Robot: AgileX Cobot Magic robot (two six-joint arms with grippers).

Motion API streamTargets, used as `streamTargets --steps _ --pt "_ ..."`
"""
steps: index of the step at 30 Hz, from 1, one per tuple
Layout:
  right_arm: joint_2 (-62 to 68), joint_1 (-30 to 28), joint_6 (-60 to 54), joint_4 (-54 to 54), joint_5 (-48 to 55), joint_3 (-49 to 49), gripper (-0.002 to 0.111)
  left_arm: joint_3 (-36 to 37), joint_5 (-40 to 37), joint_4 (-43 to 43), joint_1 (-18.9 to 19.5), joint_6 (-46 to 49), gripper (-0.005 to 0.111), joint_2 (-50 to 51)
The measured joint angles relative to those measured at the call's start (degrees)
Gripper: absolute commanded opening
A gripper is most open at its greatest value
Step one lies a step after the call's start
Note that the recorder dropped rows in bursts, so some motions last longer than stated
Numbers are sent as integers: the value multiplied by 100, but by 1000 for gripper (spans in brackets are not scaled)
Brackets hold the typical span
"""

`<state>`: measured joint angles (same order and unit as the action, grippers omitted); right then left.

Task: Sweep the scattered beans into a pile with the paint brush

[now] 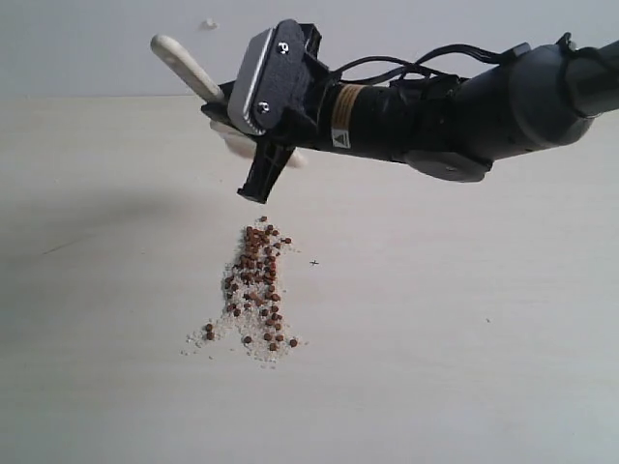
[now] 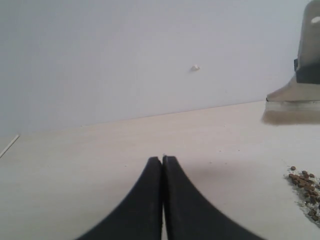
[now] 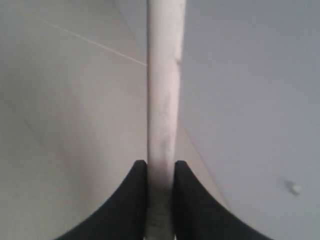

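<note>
The paint brush (image 1: 184,64) was held off the table (image 1: 484,367), its pale wooden handle (image 3: 162,100) clamped between the jaws of the right gripper (image 3: 161,167). The handle was angled upward, with its rounded end uppermost. The brush head was largely hidden behind the gripper. No contact with the beans (image 1: 256,280) was observed.

The small, round, reddish-brown beans were mixed with fine off-white crumbs (image 1: 218,333). They were laid on the table in one loose, elongated band. The band was narrow and dense at its far end and wider and sparser at its near end, with crumbs spread along the near fringe.
</note>
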<state>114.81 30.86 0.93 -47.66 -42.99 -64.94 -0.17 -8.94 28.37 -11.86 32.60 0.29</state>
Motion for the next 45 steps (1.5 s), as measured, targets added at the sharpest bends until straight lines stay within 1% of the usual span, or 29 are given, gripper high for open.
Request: streamTargets --steps 3,9,14,17,22,26,32,38,41,45 --pt "279 -246 553 -815 -400 -153 0 0 0 0 0 0 0 0" --pt "879 -577 980 -1518 -689 -527 0 0 0 0 0 0 0 0" --pt "1235 -627 1468 -2010 -801 -882 0 0 0 0 0 0 0 0" --pt "1409 -633 1959 -2373 -950 -1081 0 0 0 0 0 0 0 0" --pt "1455 -633 2776 -2933 -1103 -1169 0 0 0 0 0 0 0 0" --pt "1455 -646 3441 -3305 -1466 -1181 0 0 0 0 0 0 0 0" --pt "1455 -646 4189 -3564 -1751 -1181 0 0 0 0 0 0 0 0" --pt "1455 -655 4507 -3852 -2038 -1181 0 0 0 0 0 0 0 0" --pt "1368 -655 4531 -3865 -1949 -1181 0 0 0 0 0 0 0 0" --pt "1069 -655 4530 -3714 -1542 -1181 0 0 0 0 0 0 0 0"
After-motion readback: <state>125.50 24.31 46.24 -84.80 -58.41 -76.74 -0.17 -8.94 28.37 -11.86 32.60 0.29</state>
